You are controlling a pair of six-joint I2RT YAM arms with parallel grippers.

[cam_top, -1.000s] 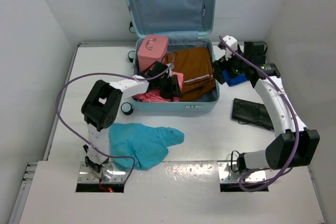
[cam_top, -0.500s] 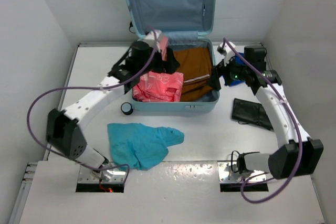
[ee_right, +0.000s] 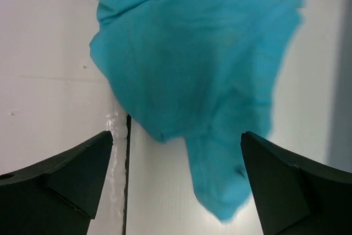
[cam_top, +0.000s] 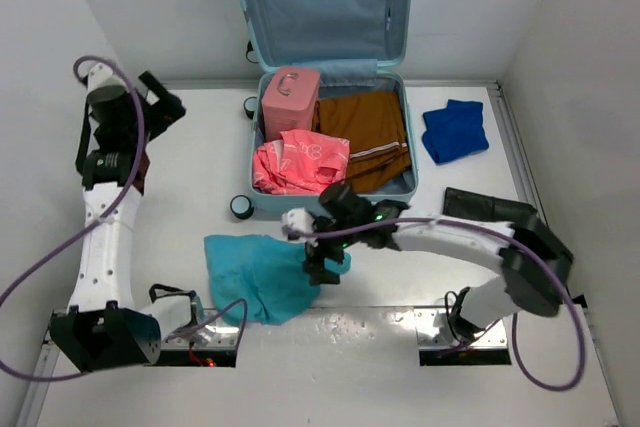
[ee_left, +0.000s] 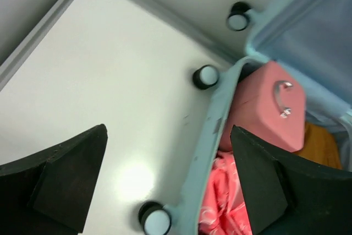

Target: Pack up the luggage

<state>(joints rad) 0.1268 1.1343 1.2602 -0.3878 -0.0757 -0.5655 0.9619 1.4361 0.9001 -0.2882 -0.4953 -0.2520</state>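
The luggage (cam_top: 330, 203), a pale aqua suitcase, lies open at the back centre with its lid leaning on the wall. Inside it are a small pink case (cam_top: 290, 91), a coral garment (cam_top: 302, 160) and a brown garment (cam_top: 372, 130). A teal cloth (cam_top: 258, 273) lies crumpled on the table in front of the luggage. My right gripper (cam_top: 322, 263) is open and empty, just above the cloth's right end (ee_right: 192, 53). My left gripper (cam_top: 160, 107) is open and empty, raised over the table's far left. Its view looks down on the luggage's left wall (ee_left: 212, 136) and the pink case (ee_left: 264, 108).
A dark blue folded garment (cam_top: 455, 130) lies on the table right of the luggage. A black pouch (cam_top: 488, 211) lies in front of it near the right edge. Black caster wheels (ee_left: 206, 76) stick out from the luggage's left side. White walls enclose the table.
My left arm swung from over the luggage to the far left. My right arm moved from beside the luggage to the teal cloth. The dark blue garment now lies on the table.
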